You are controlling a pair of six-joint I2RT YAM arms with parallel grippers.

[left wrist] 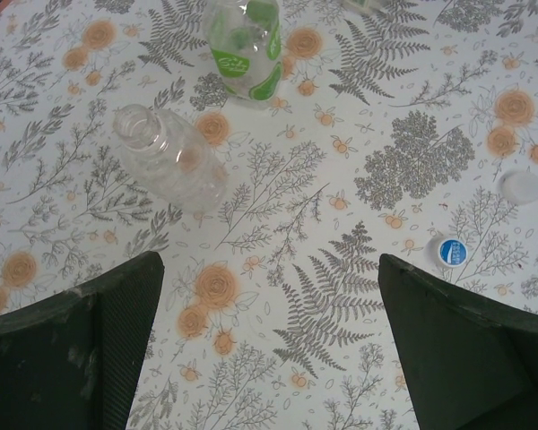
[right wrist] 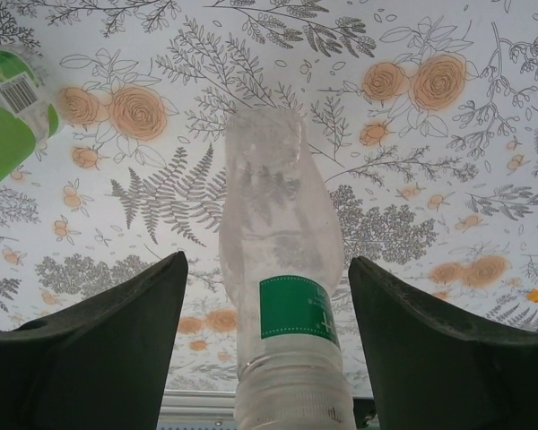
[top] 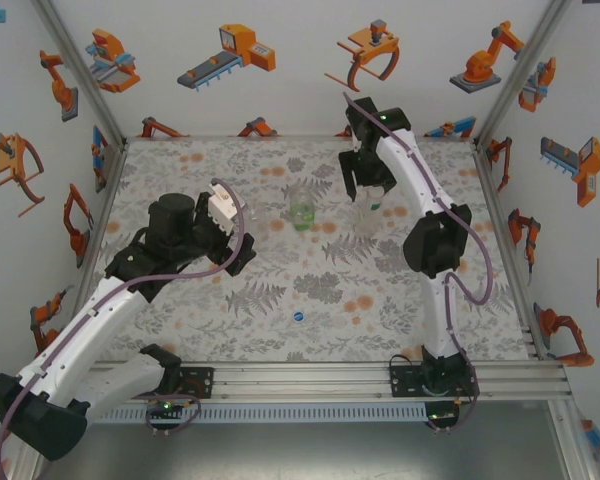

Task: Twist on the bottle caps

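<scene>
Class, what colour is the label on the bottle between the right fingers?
Label: dark green; see right wrist view.

The bottle (right wrist: 271,193) is clear, crinkled, glossy plastic with a smooth green label (right wrist: 298,309), the fingers (right wrist: 99,349) of the right gripper (right wrist: 267,262) are dark and matt, and the table (left wrist: 278,206) carries a matt floral-printed covering.

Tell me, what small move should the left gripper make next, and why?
Probably reach for the blue cap: the left gripper is open and empty, the cap lies free on the table, and the clear bottle nearby has no cap on its neck.
</scene>
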